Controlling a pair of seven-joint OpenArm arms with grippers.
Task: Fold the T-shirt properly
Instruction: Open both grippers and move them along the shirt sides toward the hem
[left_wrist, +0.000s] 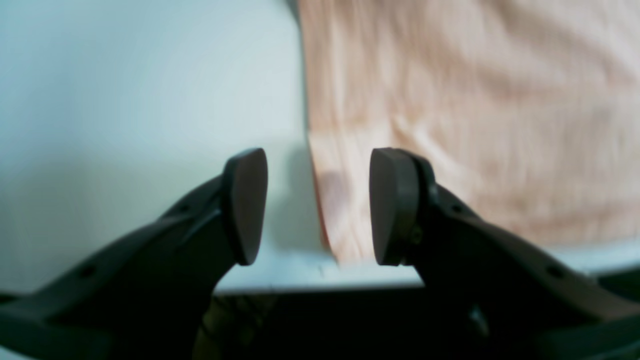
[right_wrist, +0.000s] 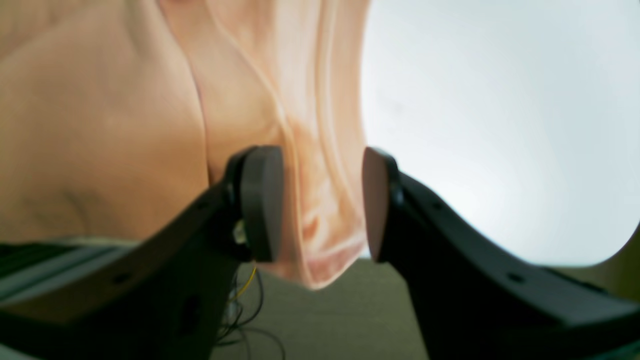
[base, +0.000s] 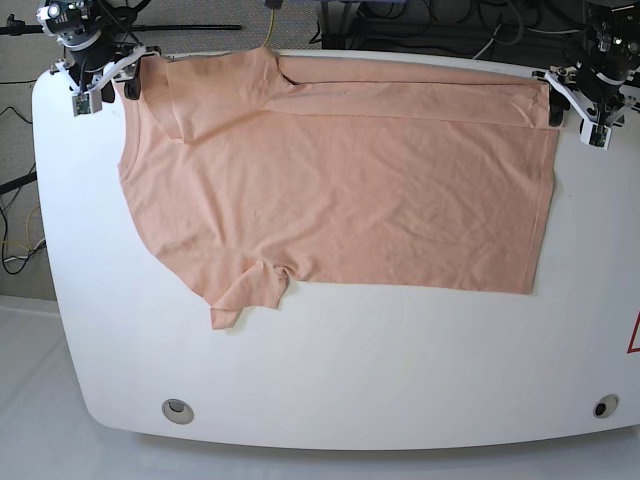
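Both jaws part-open, gripping nothing, left gripper (left_wrist: 319, 206) and right gripper (right_wrist: 322, 204) straddling far-edge corners of wrinkled peach cotton T-shirt (base: 340, 185), spread on white table (base: 330, 380); one far strip folded, most folding left.

A white, smooth tabletop with rounded corners (base: 330, 380) fills most of the base view. Two small round grey fittings sit near its front edge, one at the left (base: 178, 409) and one at the right (base: 600, 407). Dark tangled cables (base: 430, 25) lie behind the far edge.
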